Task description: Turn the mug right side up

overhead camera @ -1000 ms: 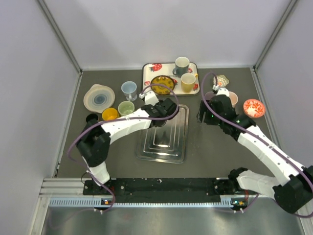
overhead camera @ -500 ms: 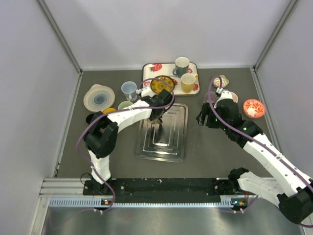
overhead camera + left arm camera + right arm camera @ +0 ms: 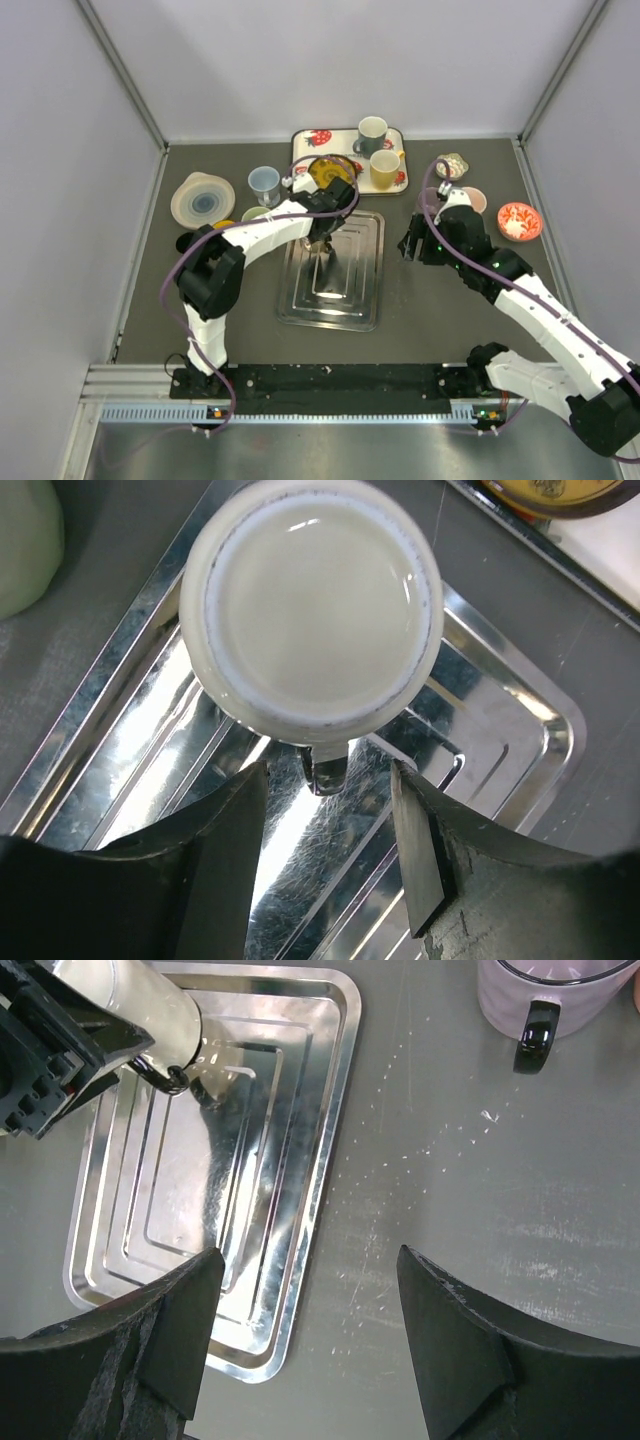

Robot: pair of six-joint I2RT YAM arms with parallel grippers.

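A cream mug (image 3: 312, 600) stands upside down at the far left corner of the steel tray (image 3: 500, 710), its glazed base facing up. Its dark handle (image 3: 328, 770) points toward my left gripper (image 3: 328, 780). That gripper is open, and the handle tip sits between its fingertips (image 3: 250, 790) with a gap on each side. From above, the left gripper (image 3: 322, 218) covers the mug. In the right wrist view the mug (image 3: 150, 1010) shows beside the left gripper. My right gripper (image 3: 308, 1255) hangs open and holds nothing, over bare table just right of the tray (image 3: 250, 1190).
A lilac mug (image 3: 545, 995) stands beyond the right gripper. A strawberry-print tray (image 3: 305, 145) at the back holds a grey mug (image 3: 371, 132), a yellow mug (image 3: 384, 168) and a yellow bowl (image 3: 330, 172). A blue cup (image 3: 264, 184), stacked plates (image 3: 202, 200) and a red bowl (image 3: 519, 221) flank the sides.
My left arm has swung toward the far end of the tray and now sits over the mug, its jaws a little narrower. The right arm has shifted only slightly.
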